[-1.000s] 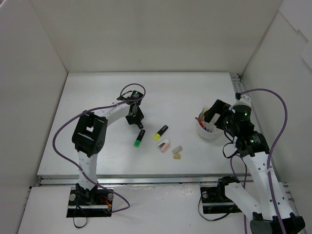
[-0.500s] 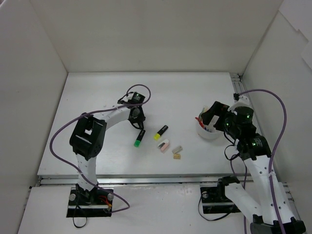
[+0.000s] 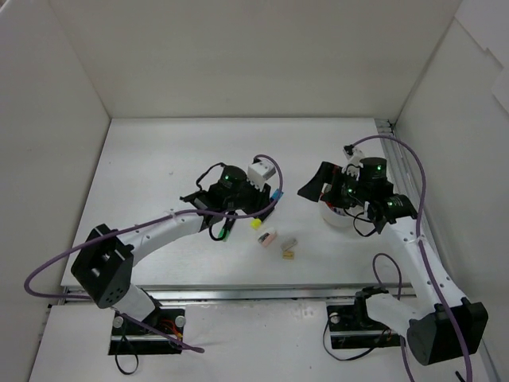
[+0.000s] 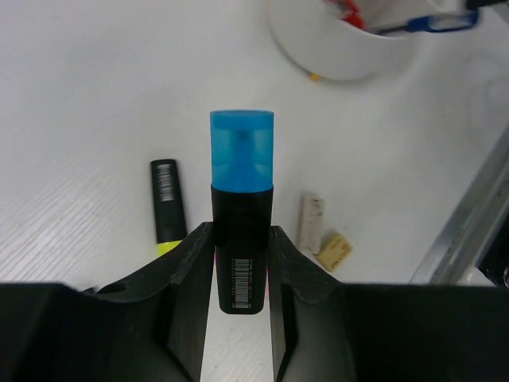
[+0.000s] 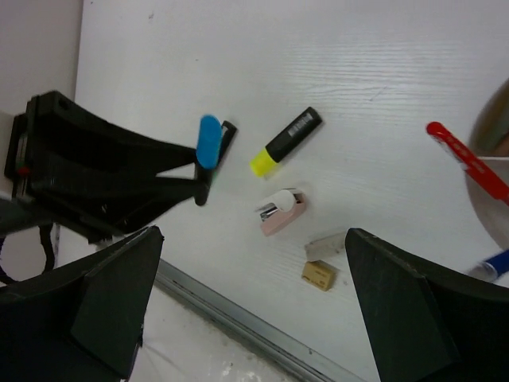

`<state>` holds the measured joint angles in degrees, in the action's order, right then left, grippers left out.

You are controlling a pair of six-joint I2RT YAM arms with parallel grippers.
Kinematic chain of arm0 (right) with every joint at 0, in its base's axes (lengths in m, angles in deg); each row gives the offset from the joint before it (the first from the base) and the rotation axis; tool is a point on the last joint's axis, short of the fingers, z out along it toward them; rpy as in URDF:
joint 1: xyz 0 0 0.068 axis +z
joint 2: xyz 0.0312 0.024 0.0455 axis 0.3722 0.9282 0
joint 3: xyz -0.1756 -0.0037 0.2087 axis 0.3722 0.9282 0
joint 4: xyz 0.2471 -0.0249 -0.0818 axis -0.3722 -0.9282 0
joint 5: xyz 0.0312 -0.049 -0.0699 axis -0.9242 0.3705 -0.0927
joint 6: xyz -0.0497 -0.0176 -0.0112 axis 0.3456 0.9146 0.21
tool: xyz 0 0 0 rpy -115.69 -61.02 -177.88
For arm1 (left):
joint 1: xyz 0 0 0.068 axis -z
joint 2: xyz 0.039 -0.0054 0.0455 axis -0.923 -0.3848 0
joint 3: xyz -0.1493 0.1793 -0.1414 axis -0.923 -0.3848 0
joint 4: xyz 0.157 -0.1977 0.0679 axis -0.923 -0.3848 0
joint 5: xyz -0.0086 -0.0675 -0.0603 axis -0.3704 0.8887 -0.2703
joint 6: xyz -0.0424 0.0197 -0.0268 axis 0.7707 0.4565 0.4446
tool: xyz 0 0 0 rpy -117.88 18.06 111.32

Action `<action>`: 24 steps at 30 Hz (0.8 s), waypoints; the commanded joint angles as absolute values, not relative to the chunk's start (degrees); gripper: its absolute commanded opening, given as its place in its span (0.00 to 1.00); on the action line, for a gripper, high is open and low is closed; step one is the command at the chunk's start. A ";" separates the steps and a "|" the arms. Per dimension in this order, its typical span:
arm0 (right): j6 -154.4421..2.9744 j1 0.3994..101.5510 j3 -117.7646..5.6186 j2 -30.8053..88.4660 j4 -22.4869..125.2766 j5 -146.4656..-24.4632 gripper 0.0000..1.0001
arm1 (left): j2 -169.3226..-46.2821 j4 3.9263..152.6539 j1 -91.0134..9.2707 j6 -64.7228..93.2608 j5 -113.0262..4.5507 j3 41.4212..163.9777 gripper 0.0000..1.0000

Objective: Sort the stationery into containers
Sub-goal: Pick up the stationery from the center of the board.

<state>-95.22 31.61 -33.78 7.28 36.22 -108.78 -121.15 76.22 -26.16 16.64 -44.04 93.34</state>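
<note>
The red pen, the blue pen and a greenish thing are sitting in the tub. The left gripper is pinching the blue highlighter aloft at the tub's nine o'clock; the right gripper is hovering spread wide. Five are waiting on the table: green highlighter, yellow highlighter, pink eraser, grey eraser, tan eraser.

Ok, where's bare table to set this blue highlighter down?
Bare table lies along the back wall and by the left wall. Crowded: between left gripper, holding the blue highlighter, and tub, around the yellow highlighter, pink eraser, grey eraser and tan eraser.
</note>
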 commanded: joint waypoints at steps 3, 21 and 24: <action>-100.11 35.02 -33.62 10.24 47.41 -114.30 0.98 | -116.60 82.16 -23.87 10.16 -39.39 92.85 0.00; -105.22 45.93 -36.69 21.14 51.55 -104.54 0.50 | -111.59 83.22 -18.94 9.72 -43.08 92.14 0.00; -105.39 46.98 -36.78 21.31 51.64 -103.75 0.24 | -111.50 83.13 -18.94 9.90 -43.78 92.05 0.00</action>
